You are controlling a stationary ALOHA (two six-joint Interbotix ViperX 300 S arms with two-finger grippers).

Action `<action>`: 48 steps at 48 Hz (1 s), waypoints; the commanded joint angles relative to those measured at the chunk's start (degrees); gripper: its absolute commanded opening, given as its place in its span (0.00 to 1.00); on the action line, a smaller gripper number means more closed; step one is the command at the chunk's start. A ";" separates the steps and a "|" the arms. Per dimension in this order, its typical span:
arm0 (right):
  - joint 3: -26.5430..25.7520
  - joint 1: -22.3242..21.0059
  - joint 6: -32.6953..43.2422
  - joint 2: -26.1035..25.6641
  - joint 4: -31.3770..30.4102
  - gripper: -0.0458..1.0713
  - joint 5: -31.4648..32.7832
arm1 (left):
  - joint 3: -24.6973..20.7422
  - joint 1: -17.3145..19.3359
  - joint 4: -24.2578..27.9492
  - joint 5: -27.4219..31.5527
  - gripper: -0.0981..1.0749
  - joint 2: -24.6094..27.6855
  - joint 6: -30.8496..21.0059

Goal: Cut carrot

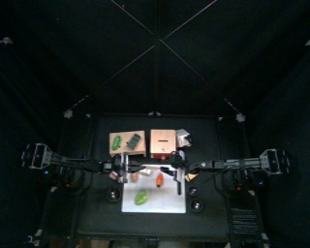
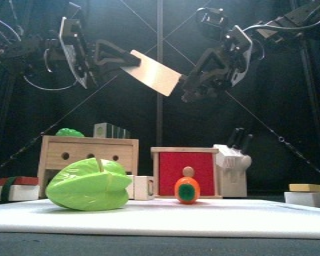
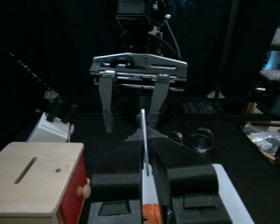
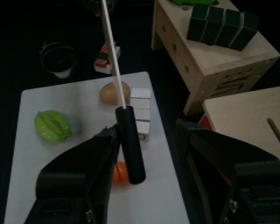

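The carrot is a small orange piece with a green top. It stands on the white cutting board, right of a green vegetable piece. It also shows in the top view and in the right wrist view, partly under the knife. My left gripper is shut on a knife and holds it high above the board, handle towards the right arm. My right gripper is open. The knife's far end lies between its jaws.
A small tan item and the green piece lie on the board. Behind the board stand a wooden box, a red box and a white knife block. A dark cup stands past the board's edge.
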 commanded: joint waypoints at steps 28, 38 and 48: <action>-0.97 -2.29 0.00 -3.25 3.34 0.39 -1.49 | 0.35 2.20 0.44 0.26 0.68 4.22 -0.18; 0.70 -2.46 -0.09 -3.25 3.34 0.38 -4.48 | -1.32 2.46 0.62 0.26 0.66 8.17 0.09; 2.55 -2.81 -0.09 -3.60 2.90 0.38 -5.19 | 0.53 2.46 1.93 0.26 0.65 5.63 0.09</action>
